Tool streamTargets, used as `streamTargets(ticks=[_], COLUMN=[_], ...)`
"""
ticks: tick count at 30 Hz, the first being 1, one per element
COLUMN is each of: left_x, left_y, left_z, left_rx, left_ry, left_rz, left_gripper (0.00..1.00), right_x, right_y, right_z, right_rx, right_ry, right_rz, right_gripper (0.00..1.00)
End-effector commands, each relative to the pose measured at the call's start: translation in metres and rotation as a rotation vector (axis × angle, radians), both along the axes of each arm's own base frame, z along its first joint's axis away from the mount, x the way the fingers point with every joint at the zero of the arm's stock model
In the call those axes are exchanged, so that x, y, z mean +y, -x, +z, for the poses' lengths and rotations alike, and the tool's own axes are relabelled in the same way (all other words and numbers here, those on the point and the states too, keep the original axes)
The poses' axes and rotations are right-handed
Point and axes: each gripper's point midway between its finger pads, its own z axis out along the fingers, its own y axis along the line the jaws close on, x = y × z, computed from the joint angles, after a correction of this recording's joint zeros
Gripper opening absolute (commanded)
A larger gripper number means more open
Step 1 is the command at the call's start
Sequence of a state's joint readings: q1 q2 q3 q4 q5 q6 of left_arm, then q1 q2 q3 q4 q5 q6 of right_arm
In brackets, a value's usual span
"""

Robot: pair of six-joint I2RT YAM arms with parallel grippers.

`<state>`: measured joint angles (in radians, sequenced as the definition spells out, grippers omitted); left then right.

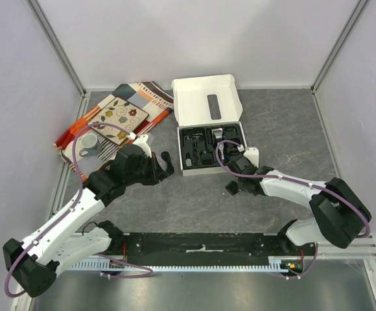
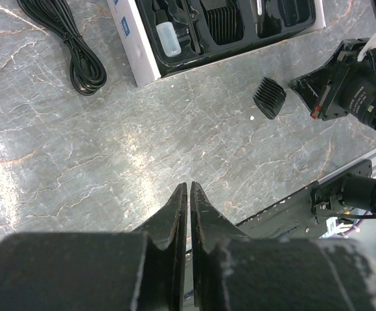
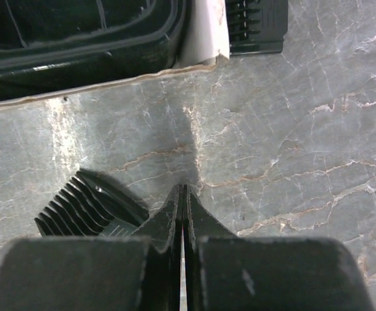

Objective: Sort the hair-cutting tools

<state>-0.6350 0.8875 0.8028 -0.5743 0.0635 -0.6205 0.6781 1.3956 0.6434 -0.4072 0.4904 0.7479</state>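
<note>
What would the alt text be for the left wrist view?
The left gripper, shut and empty, hangs over a grey marbled table. A black comb attachment lies at right near the other arm; a coiled black cord and a white box sit at the top.

My left arm (image 1: pixel 58 230) and right arm (image 1: pixel 292 188) are white links with black joints, each trailing a purple cable (image 1: pixel 76 148). My fingers (image 2: pixel 172 220) are black, scuffed wedges.

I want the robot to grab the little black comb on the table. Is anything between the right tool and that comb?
Nothing visible. The comb lies on the table just beside the shut right tool, to its left in the wrist view. The white box is beyond, not between.
</note>
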Motion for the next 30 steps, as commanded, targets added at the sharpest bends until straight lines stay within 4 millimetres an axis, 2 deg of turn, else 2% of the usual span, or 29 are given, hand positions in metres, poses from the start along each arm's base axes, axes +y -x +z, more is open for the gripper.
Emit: streamTargets(ticks=[1,8,15,30], left_x=[-0.001,0.001,0.003,0.008], left_y=[0.002,0.004,0.006,0.014], left_z=[0.004,0.002,0.003,0.012], left_rx=[-0.023,-0.019,-0.028,-0.047], left_ry=[0.018,0.020,0.028,0.053], left_rz=[-0.014,-0.011,-0.007,0.001], left_gripper=[0.09,0.09,0.09,0.09], right_x=[0.007,0.022,0.038,0.066], right_y=[-0.007,0.001,0.023,0.063], right_z=[-0.007,-0.016,-0.025,0.002], right_rx=[-0.032,0.019,0.095,0.084], right_ry=[-0.024,-0.057,-0.059,-0.086], right_rz=[0.015,0.105,0.165,0.203], right_gripper=[0.00,0.00,0.00,0.00])
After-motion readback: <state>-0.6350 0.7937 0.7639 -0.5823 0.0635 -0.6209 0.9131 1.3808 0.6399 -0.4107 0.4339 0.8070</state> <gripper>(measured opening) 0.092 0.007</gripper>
